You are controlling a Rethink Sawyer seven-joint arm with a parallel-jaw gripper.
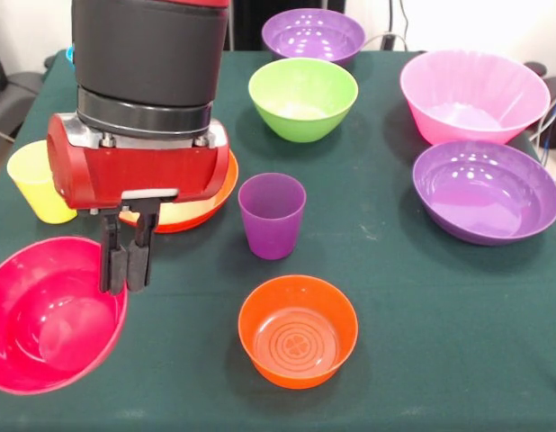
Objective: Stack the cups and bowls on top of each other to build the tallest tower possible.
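Near left, hand is at red bowl's right rim, fingers closed on it, holding the bowl. Purple cup stands mid-surface, small orange bowl nearer; nothing stacked.

The arm is covering most of the wide orange bowl and part of the yellow cup; the picture's edge is cutting off the red bowl; a blue thing is peeking out behind the arm, too hidden to identify.
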